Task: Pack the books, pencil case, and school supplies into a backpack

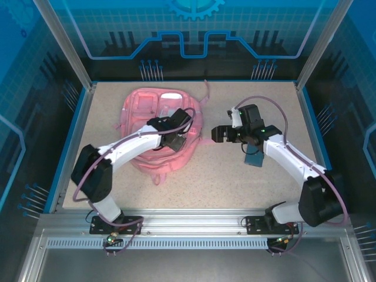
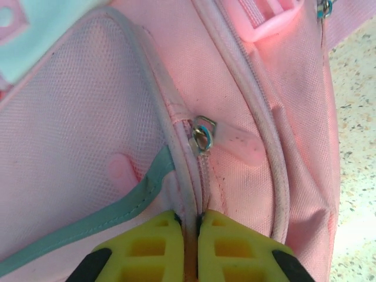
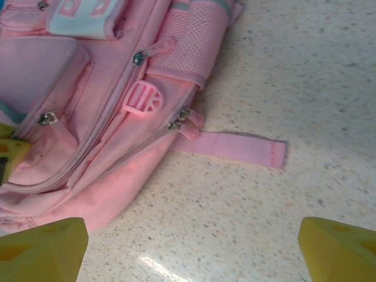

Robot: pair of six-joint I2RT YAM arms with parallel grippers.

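An aluminium rail (image 1: 188,218) spans the near edge. On the beige speckled table (image 1: 235,188) beyond, the left gripper (image 2: 189,226) pinches a seam of the pink backpack (image 1: 141,103), left of centre. The right gripper (image 1: 218,134) hangs beside it, jaws wide. Blue printed panels (image 1: 188,35) close the back.

Yellow left gripper (image 2: 189,228) clamped on a seam of the pink backpack (image 2: 288,88), metal zipper pull (image 2: 203,134) just above, mesh pocket (image 2: 70,135) at left

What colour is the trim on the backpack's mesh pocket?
Teal trim, best in left wrist view.
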